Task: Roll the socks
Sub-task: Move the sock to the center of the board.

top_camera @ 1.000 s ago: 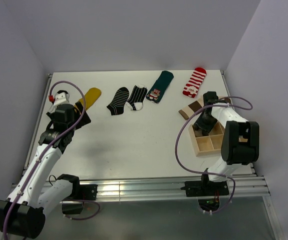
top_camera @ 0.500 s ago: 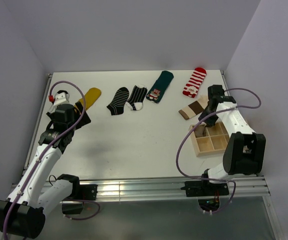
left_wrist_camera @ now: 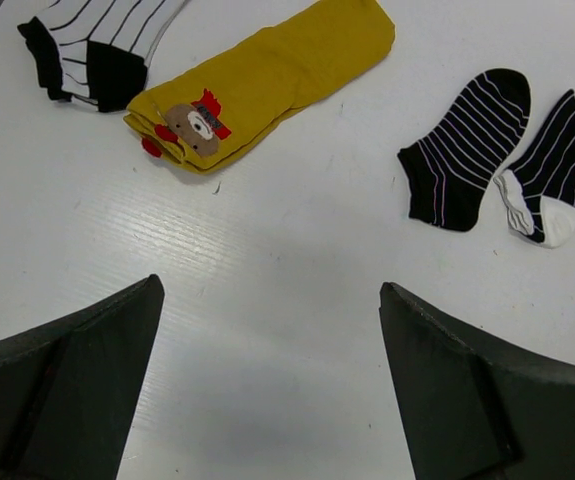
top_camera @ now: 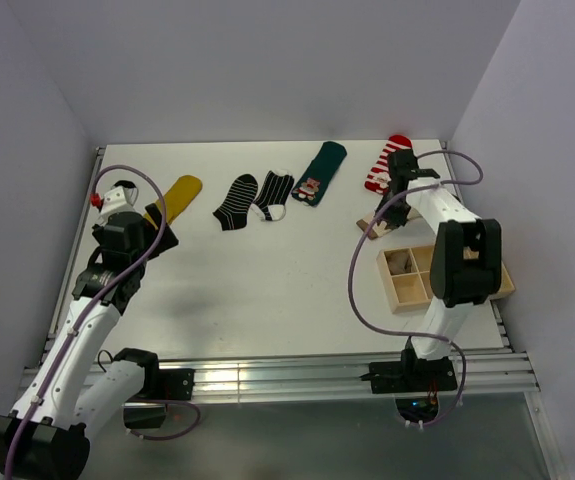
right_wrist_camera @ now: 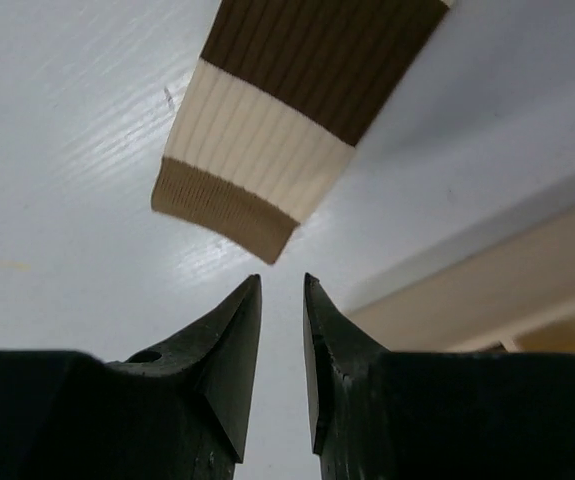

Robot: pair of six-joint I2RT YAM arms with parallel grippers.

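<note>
- Toward the bench's far right corner, we see our right gripper point(right_wrist_camera: 282, 282) with its jaws a narrow slit apart and empty, just short of the cream-and-brown sock point(right_wrist_camera: 277, 130).
- By the left edge, our left gripper point(left_wrist_camera: 267, 290) gapes wide and empty near the yellow sock point(left_wrist_camera: 267, 75).

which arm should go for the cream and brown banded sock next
Right. The right hand hangs just short of the cuff of the banded sock, fingers nearly together with nothing between them. The left hand is wide open over the table by the yellow sock, far from it.
</note>
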